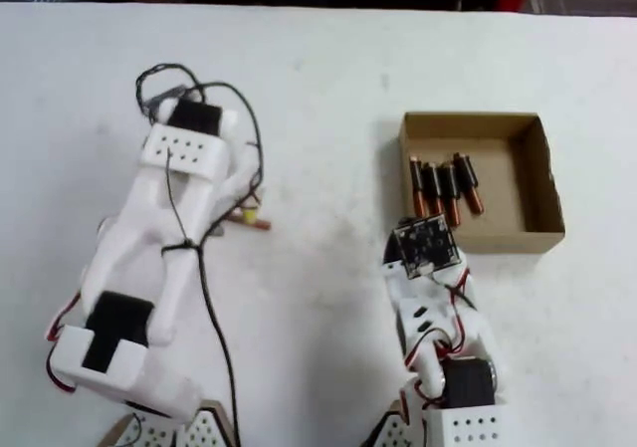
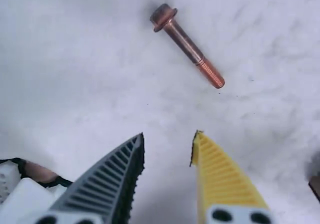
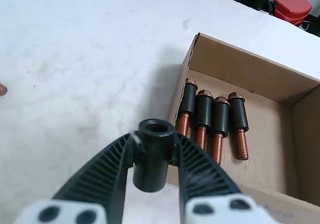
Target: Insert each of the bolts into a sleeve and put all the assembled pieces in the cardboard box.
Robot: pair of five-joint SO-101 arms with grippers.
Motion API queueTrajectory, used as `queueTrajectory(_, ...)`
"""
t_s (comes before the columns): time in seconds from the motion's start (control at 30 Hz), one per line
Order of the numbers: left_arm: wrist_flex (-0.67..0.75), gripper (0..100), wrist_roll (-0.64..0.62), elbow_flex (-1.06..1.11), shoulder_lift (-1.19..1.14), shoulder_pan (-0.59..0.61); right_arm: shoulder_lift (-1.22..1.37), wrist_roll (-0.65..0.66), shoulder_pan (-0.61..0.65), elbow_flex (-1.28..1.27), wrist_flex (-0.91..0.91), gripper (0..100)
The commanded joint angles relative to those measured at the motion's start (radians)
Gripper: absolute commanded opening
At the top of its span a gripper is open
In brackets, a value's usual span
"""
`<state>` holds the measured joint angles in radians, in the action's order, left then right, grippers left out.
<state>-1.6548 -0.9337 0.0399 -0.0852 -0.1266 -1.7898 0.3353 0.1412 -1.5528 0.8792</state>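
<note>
The cardboard box point(image 1: 476, 120) sits open-topped on the white table point(image 1: 318, 69), all four walls standing. Four assembled pieces point(image 3: 215, 121) lie flat on its floor, side by side and parallel, crowded into the half nearest the wall that faces the left arm. Bare brown floor shows across the other half. Their long axes run from the box's near wall to its far wall, heads toward the far wall and threaded ends toward the near one, each with a black sleeve just under the head.

The right gripper point(image 3: 154, 141) is just outside the near corner of the box, its fingers clamped on a black sleeve point(image 3: 151, 159). This one stands upright, bore mouth facing up.

Well apart from the box, out past the wall the pieces crowd against, a loose copper bolt point(image 2: 187, 45) lies flat on the table with a broad stretch of white surface between it and the box. Its long axis slants across the line of the left gripper point(image 2: 167, 144), head end farther from the tips than the threaded end. That gripper hangs near the bolt without touching it — fingers spread, nothing between them.
</note>
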Motion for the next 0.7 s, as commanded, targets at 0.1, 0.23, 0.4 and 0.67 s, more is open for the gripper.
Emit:
queueTrajectory(0.1, 0.025, 18, -0.051, -0.014, -0.054, -0.012, -0.013, -0.003, -0.005, 0.009, -0.013, 1.7)
queueTrajectory(0.23, 0.057, 18, -0.052, -0.015, -0.119, -0.015, -0.013, -0.003, -0.005, 0.009, -0.013, 1.7)
queueTrajectory(0.4, 0.098, 18, -0.054, -0.015, -0.148, -0.015, -0.013, -0.003, -0.005, 0.009, -0.013, 1.7)
queueTrajectory(0.67, 0.104, 18, -0.138, -0.014, -0.154, 0.004, -0.013, -0.003, -0.005, 0.009, -0.007, 1.7)
